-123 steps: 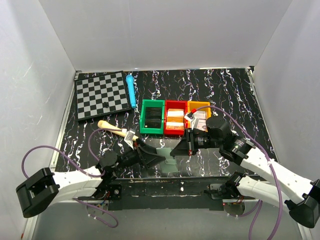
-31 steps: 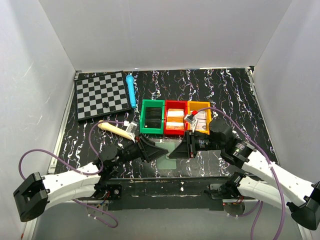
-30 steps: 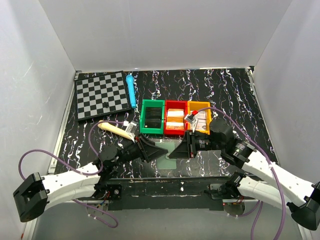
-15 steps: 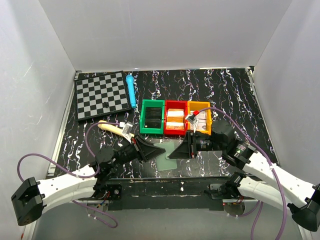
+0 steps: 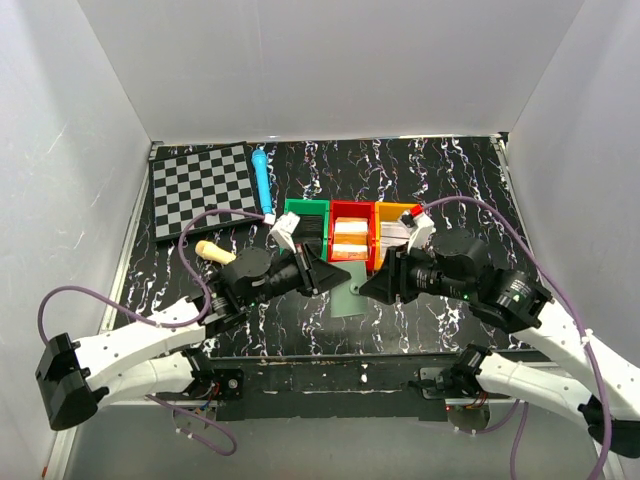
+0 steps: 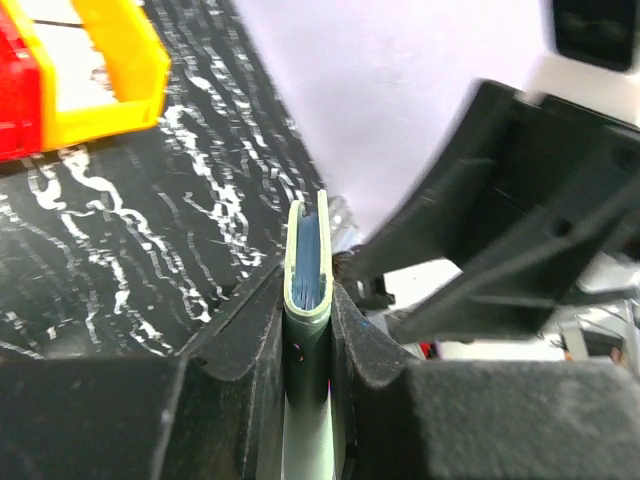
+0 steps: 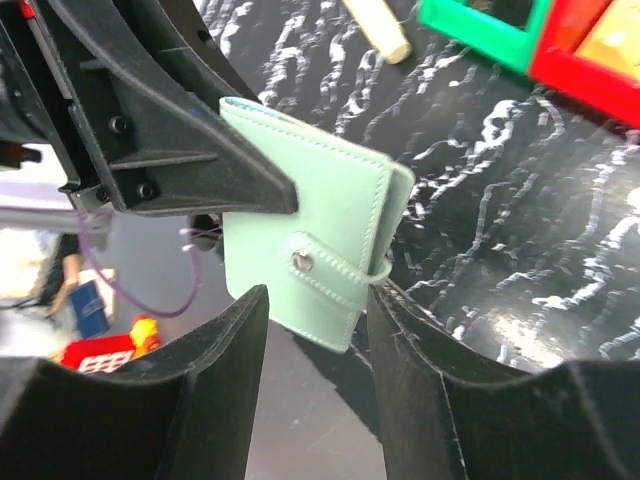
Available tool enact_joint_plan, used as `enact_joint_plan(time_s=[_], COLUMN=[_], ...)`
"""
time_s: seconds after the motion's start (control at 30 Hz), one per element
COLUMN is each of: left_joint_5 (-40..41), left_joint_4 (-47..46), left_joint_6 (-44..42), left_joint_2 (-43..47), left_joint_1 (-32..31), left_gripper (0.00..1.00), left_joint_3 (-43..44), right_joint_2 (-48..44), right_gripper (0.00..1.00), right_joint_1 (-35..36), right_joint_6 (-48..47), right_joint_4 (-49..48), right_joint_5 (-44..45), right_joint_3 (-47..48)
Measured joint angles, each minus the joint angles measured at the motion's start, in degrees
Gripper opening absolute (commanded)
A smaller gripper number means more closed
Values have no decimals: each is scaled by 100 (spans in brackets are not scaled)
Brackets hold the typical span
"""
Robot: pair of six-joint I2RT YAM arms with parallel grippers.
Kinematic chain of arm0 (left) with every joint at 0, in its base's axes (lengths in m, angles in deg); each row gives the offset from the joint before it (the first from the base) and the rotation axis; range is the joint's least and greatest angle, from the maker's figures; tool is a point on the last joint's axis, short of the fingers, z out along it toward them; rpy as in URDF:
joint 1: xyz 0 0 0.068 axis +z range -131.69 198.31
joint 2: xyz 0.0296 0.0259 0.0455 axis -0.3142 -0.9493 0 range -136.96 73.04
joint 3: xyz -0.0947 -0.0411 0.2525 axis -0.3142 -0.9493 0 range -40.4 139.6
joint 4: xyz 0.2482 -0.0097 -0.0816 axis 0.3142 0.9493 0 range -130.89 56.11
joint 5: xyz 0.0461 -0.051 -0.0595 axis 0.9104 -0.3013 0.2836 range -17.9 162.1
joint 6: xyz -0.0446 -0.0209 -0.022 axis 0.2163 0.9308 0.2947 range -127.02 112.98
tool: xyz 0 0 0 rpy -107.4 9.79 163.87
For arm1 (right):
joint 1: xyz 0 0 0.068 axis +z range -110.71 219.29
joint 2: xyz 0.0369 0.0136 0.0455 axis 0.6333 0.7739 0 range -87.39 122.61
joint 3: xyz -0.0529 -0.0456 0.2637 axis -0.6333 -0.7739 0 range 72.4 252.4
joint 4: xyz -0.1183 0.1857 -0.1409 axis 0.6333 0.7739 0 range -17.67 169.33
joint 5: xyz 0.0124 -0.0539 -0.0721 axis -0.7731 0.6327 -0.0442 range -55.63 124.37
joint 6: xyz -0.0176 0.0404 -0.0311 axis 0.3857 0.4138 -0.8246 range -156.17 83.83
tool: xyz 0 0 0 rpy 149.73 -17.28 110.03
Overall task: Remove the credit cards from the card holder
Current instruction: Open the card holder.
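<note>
Black marbled tabletop (image 5: 455,180) boxed in by white walls (image 5: 320,70), that's the cell I'm driving today. Both arms reach in from the 6 o'clock edge and meet around the middle, a bit toward my side.

The left tool (image 6: 307,300) is clamped on the card holder (image 6: 305,258). On that wrist cam I see the holder edge-on, squeezed between the two fingers, with a sliver of blue showing between its pale green covers. From overhead the left tool (image 5: 335,278) comes in from 9 o'clock, and most of the grey-green holder shows between and below the two tools' fingertips.

The right tool (image 7: 318,298) faces it from 3 o'clock with its fingers spread wide on either side of the holder's lower corner (image 7: 310,225). It isn't gripping, and I can't tell if either finger touches. The holder is folded shut, snap tab (image 7: 325,268) buttoned across it. Overhead, the right tool (image 5: 368,287) sits just beside the left one.

At 12 o'clock of the holder there's a row of three touching bins: green bin (image 5: 288,235), red bin (image 5: 352,207), orange bin (image 5: 395,208). A wooden stick (image 5: 212,249) lies at 9 o'clock of the green one. Way back at 10 o'clock sits the chessboard (image 5: 202,188), with a blue pen (image 5: 262,182) along its 3 o'clock edge.
</note>
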Motion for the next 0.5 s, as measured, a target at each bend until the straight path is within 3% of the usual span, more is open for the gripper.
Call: enact_joint_plan(time_s=[0.3,0.5], left_joint_5=[1403,2120], left_joint_4=[2476,3344], left_joint_6=[52,131], left_joint_2=[-962,-1102], left_joint_1=[-365,-590], left_gripper=[0,0], left_joint_3=[1198,1692], right_joint_2=[1178,1818], right_gripper=[51,54], right_joint_1=[1493,1969], right_joint_6=[-15,129], right_joint_4=[1506,2068], right_joint_5=[2879,3932], right_joint_3=[1246,1674])
